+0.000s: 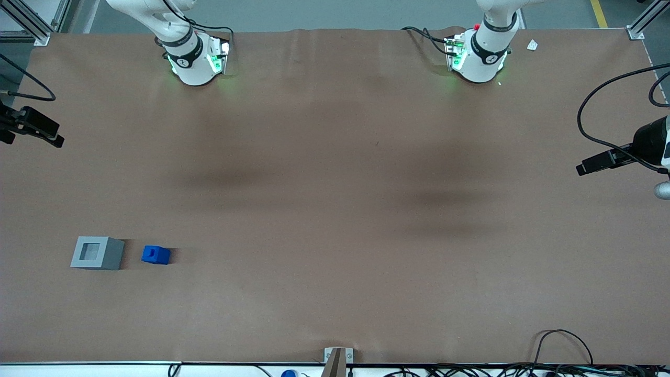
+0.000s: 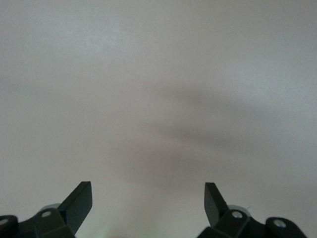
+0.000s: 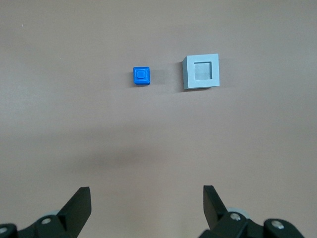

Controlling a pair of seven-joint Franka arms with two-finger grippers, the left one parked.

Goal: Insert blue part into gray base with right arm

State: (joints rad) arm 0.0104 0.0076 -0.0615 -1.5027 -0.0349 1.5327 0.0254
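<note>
Both fingers of the hand [image 3: 146, 208] spread apart (raised) to one side of blue part [image 3: 141, 76], gray base [image 3: 201, 72].

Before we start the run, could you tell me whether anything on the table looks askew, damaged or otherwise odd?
Nothing stands out. The blue part sits upright beside the gray base, apart from it, and the base's recess is empty. The right arm's end effector hangs open above the table, holding nothing.

The end effector [image 3: 146, 203] hangs wide open above bare table [image 3: 74, 129]; only the gray base [image 3: 201, 72] stands near the blue part [image 3: 141, 76].
</note>
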